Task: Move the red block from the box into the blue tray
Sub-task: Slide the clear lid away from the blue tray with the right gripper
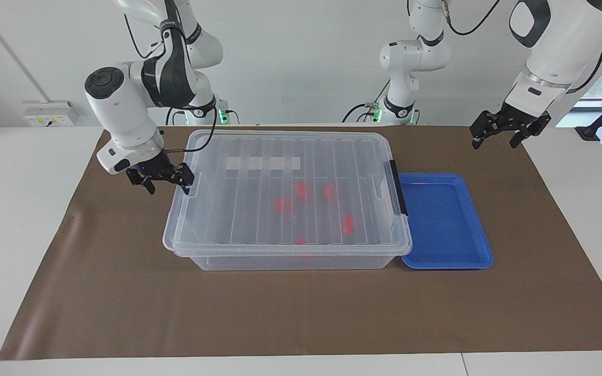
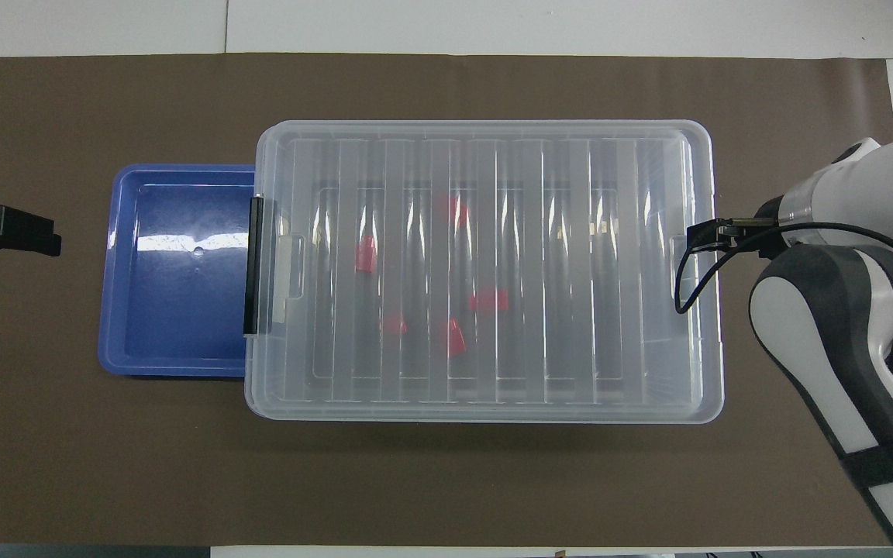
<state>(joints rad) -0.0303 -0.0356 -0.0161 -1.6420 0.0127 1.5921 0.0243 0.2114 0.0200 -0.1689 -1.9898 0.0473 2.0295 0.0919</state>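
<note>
Landmark for everything here is the box (image 1: pixel 286 201), lid (image 1: pixel 290 183) on. Going across the facing view: right gripper (image 1: pixel 164 177) sits at the box's end toward the right arm's side, low, at lid-rim height; its fingers read as parted around the lid edge there, but we can't tell if they actually touch it. In the overhead view that hand is in sight, its fingers reaching over the lid rim. Red blocks are all inside the box under the ribbed lid, clustered around its middle; the one we'd call the red block (image 1: pixel 348 223) lies closest to the clip end. We count about five, blurred by the lid. Black clip handle (image 1: pixel 398 187) is on the box end toward the left arm's side and looks latched down. Blue tray (image 1: pixel 444 222) sits right against that same end, empty, its edge tucked under the box rim in the overhead view. Left gripper (image 1: pixel 509 128) waits up in the air, clear of the box, past the tray's outer side, fingers spread open, holding nothing. Our read: step in hand is getting the lid off, nothing picked yet. To do it well we'd hook under the lid lip, not the bin rim, lift slow and straight, and watch the clip; if it's still locked the whole box will tip or drag into the tray
</note>
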